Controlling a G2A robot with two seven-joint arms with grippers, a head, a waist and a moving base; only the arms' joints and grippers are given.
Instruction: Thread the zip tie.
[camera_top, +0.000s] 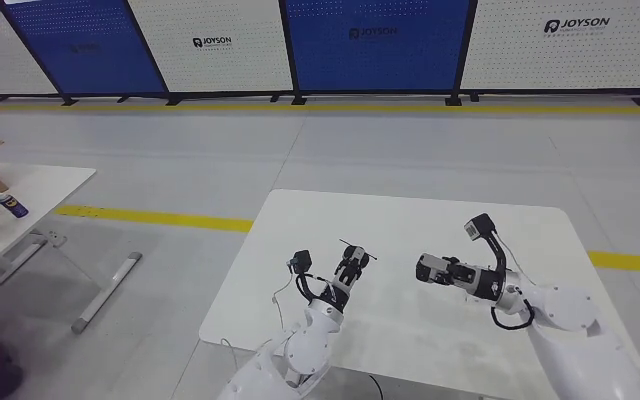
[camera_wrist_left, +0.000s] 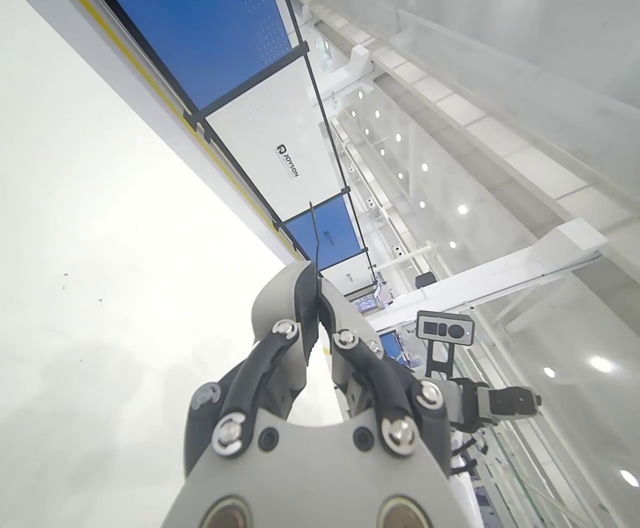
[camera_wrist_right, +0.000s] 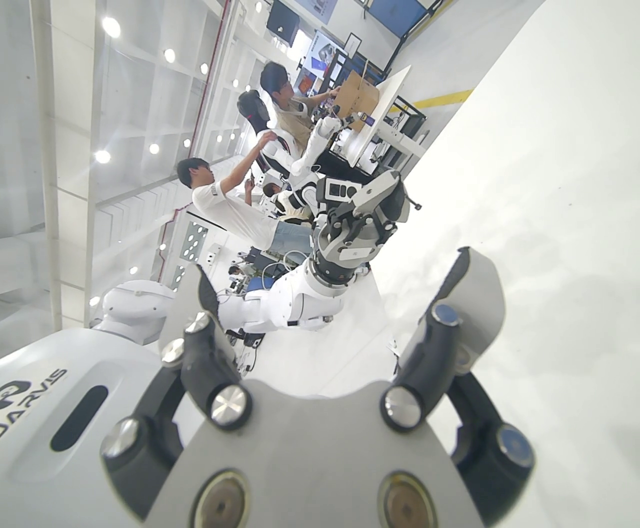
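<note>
The black zip tie (camera_wrist_left: 314, 227) is a thin strap pinched in my left gripper (camera_wrist_left: 312, 285), which is shut on it; one end pokes out past the fingertips. In the top view the left gripper (camera_top: 354, 258) hovers over the white table (camera_top: 400, 215) near its middle, with the zip tie (camera_top: 357, 246) sticking out on both sides. My right gripper (camera_top: 422, 268) is level with it a short way to the right, pointing at it. The right gripper (camera_wrist_right: 335, 267) is open with nothing between its fingers and faces the left gripper (camera_wrist_right: 385, 200) and the zip tie tip (camera_wrist_right: 415, 204).
The table's front edge lies well below both grippers. A second white table (camera_top: 40, 190) with a small can (camera_top: 14, 208) stands far left across the floor. A yellow floor line (camera_top: 150, 215) runs behind.
</note>
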